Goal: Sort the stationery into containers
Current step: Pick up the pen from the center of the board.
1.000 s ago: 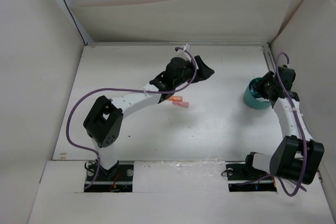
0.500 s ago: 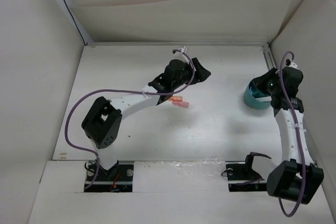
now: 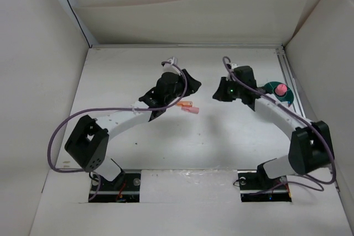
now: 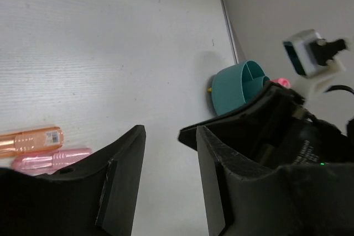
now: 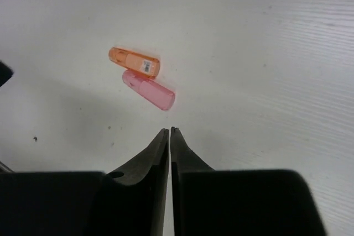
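Right hand (image 5: 170, 131) is clenched on nothing. The orange piece (image 5: 134, 61) and pink piece (image 5: 149, 91) lie side by side on the desk (image 5: 265, 53), up-left of its fingertips, long axes slanting toward lower right. Left hand (image 4: 168, 134), released and empty, looks nearer; the teal organizer (image 4: 232, 87) sits right of centre.

Teal organizer (image 4: 235, 89), orange piece (image 5: 134, 62), pink piece (image 5: 148, 90).

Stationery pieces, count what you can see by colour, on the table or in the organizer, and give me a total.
Orange: 1, the orange piece on the table.
Pink: 2, the pink piece beside it and a pink item in the teal organizer.
Total: 3 visible; the organizer's walls may hide more.
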Controlling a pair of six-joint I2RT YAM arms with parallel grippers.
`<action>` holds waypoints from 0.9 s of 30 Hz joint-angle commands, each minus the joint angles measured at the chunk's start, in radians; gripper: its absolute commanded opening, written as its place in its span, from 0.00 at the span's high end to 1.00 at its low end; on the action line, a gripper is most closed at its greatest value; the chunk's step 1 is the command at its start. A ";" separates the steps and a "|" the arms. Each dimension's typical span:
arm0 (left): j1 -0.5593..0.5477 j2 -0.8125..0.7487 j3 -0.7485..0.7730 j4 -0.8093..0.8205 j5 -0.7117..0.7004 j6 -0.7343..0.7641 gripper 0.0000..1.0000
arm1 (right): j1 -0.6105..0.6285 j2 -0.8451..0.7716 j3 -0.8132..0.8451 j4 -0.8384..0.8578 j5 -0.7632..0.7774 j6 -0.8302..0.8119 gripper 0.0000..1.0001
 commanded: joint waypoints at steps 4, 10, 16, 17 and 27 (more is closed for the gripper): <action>0.004 -0.143 -0.133 0.058 -0.057 -0.058 0.62 | 0.140 0.183 0.134 0.036 0.124 -0.091 0.62; 0.004 -0.172 -0.185 0.058 -0.017 -0.083 0.62 | 0.174 0.295 0.170 0.013 0.209 -0.131 0.33; 0.004 -0.239 -0.271 0.068 -0.008 -0.092 0.62 | 0.196 0.367 0.200 -0.005 0.221 -0.177 0.21; 0.004 -0.252 -0.280 0.068 -0.008 -0.092 0.62 | 0.206 0.381 0.210 -0.014 0.211 -0.177 0.21; 0.004 -0.365 -0.314 0.058 -0.053 -0.092 0.62 | 0.300 0.446 0.231 -0.003 0.169 -0.231 0.29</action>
